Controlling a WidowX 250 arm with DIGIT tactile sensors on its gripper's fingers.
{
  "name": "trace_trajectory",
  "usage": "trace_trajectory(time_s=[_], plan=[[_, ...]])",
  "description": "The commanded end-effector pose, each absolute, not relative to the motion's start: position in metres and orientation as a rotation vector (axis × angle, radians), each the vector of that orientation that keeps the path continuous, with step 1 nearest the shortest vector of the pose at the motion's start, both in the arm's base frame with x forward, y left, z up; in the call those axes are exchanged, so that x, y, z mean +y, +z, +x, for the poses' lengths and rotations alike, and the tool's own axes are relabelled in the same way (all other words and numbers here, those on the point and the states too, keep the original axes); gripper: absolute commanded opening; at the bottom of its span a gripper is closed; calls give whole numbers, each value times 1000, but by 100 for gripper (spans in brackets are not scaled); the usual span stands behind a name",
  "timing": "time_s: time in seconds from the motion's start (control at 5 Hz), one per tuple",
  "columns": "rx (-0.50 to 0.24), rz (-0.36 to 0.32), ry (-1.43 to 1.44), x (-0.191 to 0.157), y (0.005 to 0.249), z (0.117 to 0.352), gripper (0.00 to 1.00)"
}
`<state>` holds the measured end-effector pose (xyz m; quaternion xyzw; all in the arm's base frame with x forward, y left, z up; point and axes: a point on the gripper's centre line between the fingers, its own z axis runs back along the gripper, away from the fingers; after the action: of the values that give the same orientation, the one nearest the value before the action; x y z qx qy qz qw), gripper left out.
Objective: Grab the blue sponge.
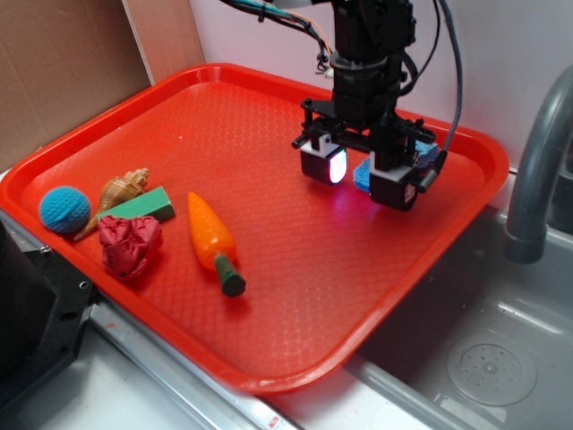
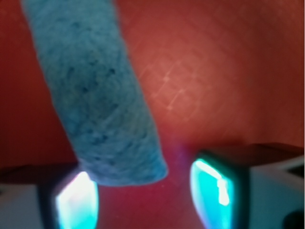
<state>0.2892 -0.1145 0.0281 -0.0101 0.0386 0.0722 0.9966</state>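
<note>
The blue sponge (image 1: 363,173) lies on the red tray (image 1: 224,107) near its far right side, mostly hidden behind my gripper (image 1: 363,175). In the wrist view the sponge (image 2: 95,95) is a light blue porous block running from the top left down to the jaws. Its near end sits between the jaws, close to the left fingertip (image 2: 76,200) and apart from the right one. My gripper (image 2: 147,195) is open, low over the tray, with the fingers on either side of the sponge's end.
At the tray's left are a teal knitted ball (image 1: 64,210), a shell (image 1: 121,190), a green block (image 1: 143,207), a crumpled red cloth (image 1: 130,244) and a toy carrot (image 1: 213,237). A sink (image 1: 483,349) and grey faucet (image 1: 537,170) lie to the right.
</note>
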Motion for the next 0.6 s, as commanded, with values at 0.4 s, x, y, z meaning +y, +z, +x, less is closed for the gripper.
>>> trace_trajectory(time_s=[0.4], plan=[[-44,-60,5,-80,153,235,0]])
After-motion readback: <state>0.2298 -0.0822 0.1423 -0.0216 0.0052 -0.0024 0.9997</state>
